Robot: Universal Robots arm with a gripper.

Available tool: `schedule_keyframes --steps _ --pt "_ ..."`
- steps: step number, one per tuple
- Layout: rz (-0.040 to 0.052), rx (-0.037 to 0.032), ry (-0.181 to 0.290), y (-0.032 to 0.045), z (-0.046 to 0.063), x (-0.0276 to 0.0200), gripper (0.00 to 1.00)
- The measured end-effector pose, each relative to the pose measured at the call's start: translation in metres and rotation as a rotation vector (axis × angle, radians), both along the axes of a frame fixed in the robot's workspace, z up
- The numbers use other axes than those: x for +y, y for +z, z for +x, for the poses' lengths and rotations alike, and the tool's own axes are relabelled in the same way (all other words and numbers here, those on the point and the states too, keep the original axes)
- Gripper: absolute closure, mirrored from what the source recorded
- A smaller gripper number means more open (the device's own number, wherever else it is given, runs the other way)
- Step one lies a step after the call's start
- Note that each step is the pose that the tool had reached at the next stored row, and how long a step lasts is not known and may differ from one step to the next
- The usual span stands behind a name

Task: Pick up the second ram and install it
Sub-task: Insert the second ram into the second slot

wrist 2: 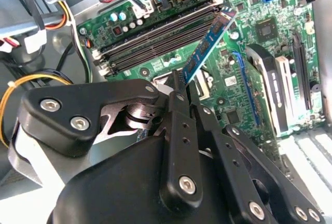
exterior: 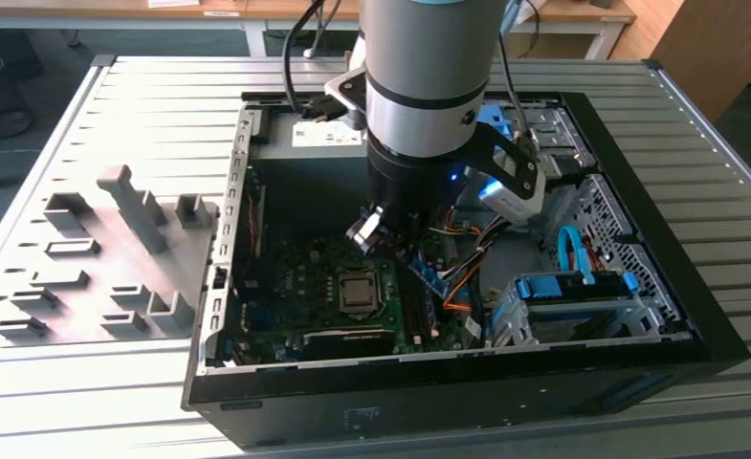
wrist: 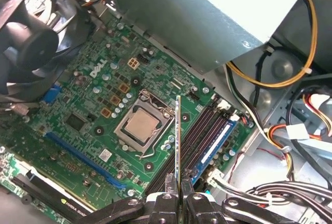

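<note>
My gripper [exterior: 392, 237] is down inside the open computer case [exterior: 234, 287] and shut on the second ram [wrist 2: 207, 45], a thin blue-green stick. In the second wrist view the stick juts out from between the black fingers [wrist 2: 176, 105] at a slant over the motherboard. In the first wrist view I see the second ram [wrist: 178, 141] edge-on, held above the board between the processor socket [wrist: 141, 125] and the memory slots [wrist: 194, 138]. It is not seated in a slot. A blue-edged stick [wrist: 218, 142] sits in the outer slot.
A fan [wrist: 31, 42] and the grey power supply [wrist: 207, 16] flank the board. Loose cables [wrist: 290, 79] hang beside the slots. A graphics card [wrist 2: 275, 94] stands on the board. Grey holder blocks [exterior: 120, 229] sit on the table at the exterior view's left.
</note>
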State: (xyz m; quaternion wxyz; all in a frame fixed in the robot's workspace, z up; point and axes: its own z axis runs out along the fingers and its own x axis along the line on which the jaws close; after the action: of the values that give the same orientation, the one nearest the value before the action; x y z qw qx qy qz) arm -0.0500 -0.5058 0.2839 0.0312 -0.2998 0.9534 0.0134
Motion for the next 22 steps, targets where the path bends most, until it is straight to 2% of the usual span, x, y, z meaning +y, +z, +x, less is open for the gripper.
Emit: schedule_keyframes --steps 22 --pt "-0.0007 0.0 -0.214 -0.0005 0.0 0.0 0.86"
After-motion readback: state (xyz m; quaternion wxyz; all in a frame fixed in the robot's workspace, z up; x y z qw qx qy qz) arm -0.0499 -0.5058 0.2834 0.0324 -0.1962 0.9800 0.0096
